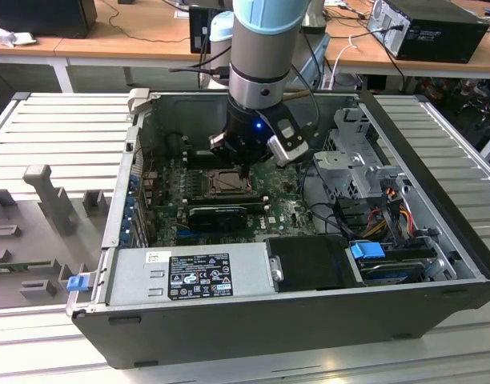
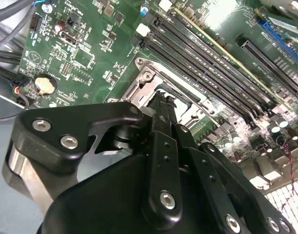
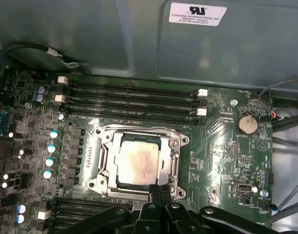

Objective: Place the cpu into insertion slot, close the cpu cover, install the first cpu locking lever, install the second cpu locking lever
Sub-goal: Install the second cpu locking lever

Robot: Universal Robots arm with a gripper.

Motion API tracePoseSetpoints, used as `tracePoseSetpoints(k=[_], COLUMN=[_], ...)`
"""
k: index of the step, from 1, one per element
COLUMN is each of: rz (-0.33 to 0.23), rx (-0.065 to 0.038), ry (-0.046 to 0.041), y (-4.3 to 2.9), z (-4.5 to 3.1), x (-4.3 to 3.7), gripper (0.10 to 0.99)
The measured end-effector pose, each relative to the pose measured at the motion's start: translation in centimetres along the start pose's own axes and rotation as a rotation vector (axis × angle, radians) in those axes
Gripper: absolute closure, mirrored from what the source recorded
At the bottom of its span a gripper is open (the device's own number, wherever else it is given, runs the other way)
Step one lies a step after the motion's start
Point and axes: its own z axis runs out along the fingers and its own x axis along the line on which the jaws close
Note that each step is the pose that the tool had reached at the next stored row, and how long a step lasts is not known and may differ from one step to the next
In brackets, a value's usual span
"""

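Open computer case (image 1: 437, 240) lies on a ribbed grey bench (image 1: 53, 132). In the first wrist view the gripper (image 3: 159, 191), fingers pressed together and holding nothing, stands at the near edge of the insertion slot (image 3: 102, 168). Beyond it, the cpu (image 3: 137, 161) sits in the slot with the cpu cover (image 3: 174, 163) closed around it. Memory slots (image 3: 134, 100) lie farther back.

The exterior view looks down from above into the open dark-grey metal computer case (image 1: 437, 200). Both wrist views sit close over the green motherboard (image 3: 227, 146), sharing the silvery-rimmed square socket (image 2: 154, 80).
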Motion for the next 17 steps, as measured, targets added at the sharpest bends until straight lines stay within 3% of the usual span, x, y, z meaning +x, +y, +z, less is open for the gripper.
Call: tracePoseSetpoints(k=[8, 10, 11, 12, 13, 17], rz=[0.000, 0.000, -0.001, -0.001, -0.001, 0.000], rx=[-0.001, -0.026, -0.045, -0.070, -0.080, -0.081], ry=[-0.0001, -0.0021, -0.0036, -0.0053, -0.0055, -0.0038], y=[-1.53, -1.99, -2.10, -2.26, -2.39, -2.58], z=[-0.48, -0.54, -0.55, -0.58, -0.56, -0.44], x=[0.24, 0.28, 0.29, 0.30, 0.31, 0.34], gripper=[0.980, 0.980, 0.980, 0.980, 0.980, 0.980])
